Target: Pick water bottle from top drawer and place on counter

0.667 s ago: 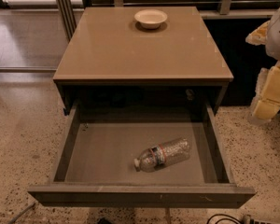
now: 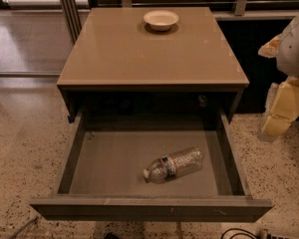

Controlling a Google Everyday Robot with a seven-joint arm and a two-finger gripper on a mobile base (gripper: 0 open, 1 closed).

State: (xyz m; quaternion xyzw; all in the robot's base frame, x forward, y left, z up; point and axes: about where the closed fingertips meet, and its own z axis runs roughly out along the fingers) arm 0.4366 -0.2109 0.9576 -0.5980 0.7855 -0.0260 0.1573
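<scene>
The top drawer is pulled open toward me below the counter. The water bottle lies on its side on the drawer floor, right of the middle, with its white cap pointing to the front left. My gripper hangs at the right edge of the view, outside the drawer and to the right of the cabinet, well apart from the bottle. It holds nothing that I can see.
A small white bowl stands at the back of the counter. Speckled floor lies around the cabinet. A metal post rises at the back left. A cable lies by the drawer's front right corner.
</scene>
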